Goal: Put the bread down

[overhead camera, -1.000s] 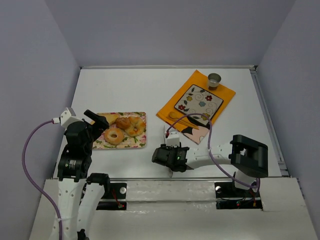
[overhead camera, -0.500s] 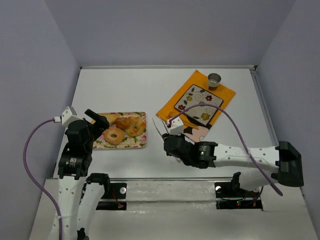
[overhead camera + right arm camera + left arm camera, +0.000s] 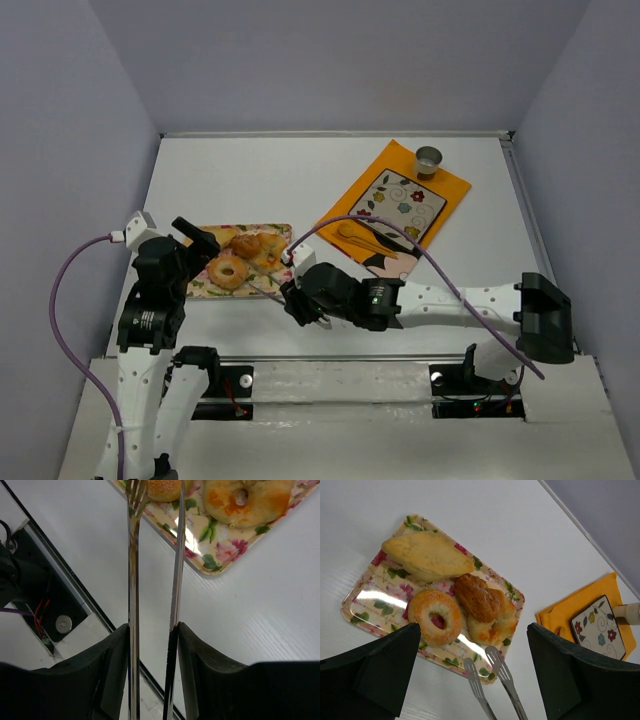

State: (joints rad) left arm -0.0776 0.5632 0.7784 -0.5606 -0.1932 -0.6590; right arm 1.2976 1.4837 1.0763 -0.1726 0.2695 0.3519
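Note:
The bread (image 3: 229,271) is a golden-tan ring lying on the floral tray (image 3: 276,289), also seen in the left wrist view (image 3: 435,617). My left gripper (image 3: 200,250) hovers open and empty over the tray's left part, and its fingers frame the tray (image 3: 360,614) in its own view (image 3: 474,630). My right gripper (image 3: 301,301) is shut on metal tongs (image 3: 263,287). The tong tips (image 3: 492,655) are slightly apart at the tray's near edge, just short of the ring. In the right wrist view the tongs (image 3: 132,555) reach toward the ring's sugared edge (image 3: 162,487).
The tray also holds a pale wedge piece (image 3: 220,238) and browner pastries (image 3: 248,243), one of them (image 3: 245,500) right of the tongs. At the back right an orange napkin (image 3: 452,188) carries a floral square plate (image 3: 398,205) and a metal cup (image 3: 429,158).
My right arm has swung left from the table's middle to the tray's near edge, carrying the tongs. The left arm has barely moved.

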